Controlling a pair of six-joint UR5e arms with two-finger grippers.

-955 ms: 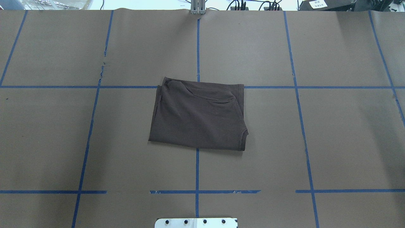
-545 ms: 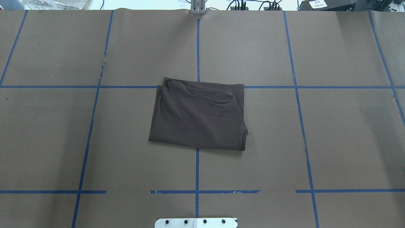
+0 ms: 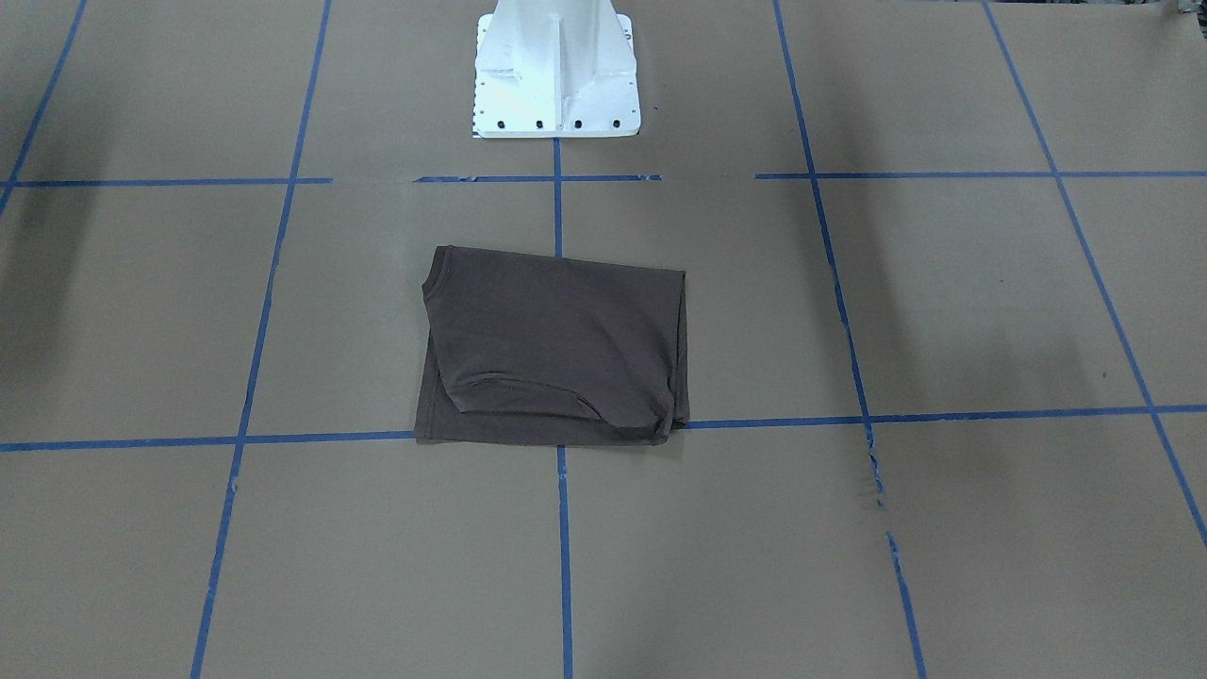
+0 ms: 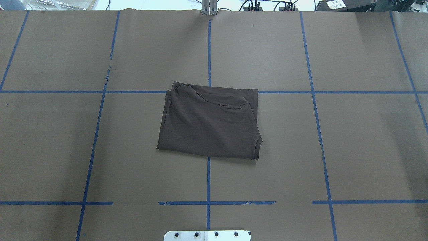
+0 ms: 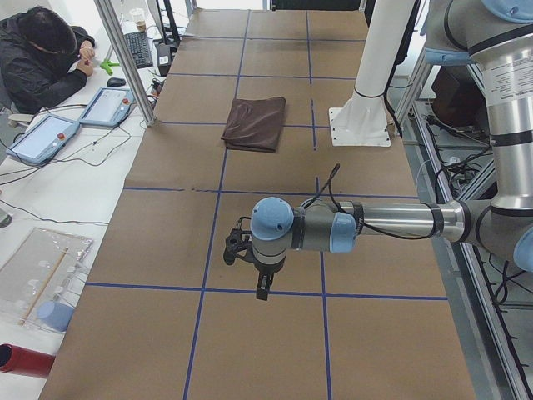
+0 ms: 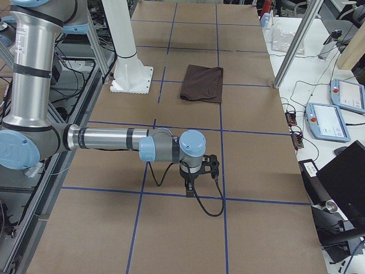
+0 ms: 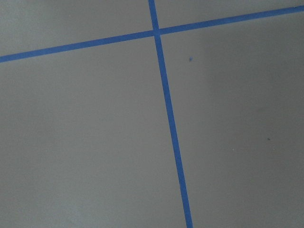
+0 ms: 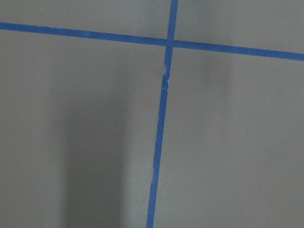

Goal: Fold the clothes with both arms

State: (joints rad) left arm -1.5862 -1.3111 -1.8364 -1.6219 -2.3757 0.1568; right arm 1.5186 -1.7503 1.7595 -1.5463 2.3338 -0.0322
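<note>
- Your left pincer [image 5: 261, 288] hangs pointing down over the bench [image 5: 383, 333], well apart from the T-shirt [image 5: 255, 123]. You cannot tell whether its jaws are open or closed.
- Your right pincer [image 6: 190, 187] hangs the same way at the opposite end of the bench, and its state cannot be told either.
- Both wrist cameras show you only brown paper and crossing blue tape lines [image 7: 166, 118].
- The dark grey-brown T-shirt lies folded into a rough rectangle at the bench's centre, over a tape crossing, in front of the white pedestal [image 3: 556, 66].
- A person [image 5: 42, 58] sits at the side desk.
</note>
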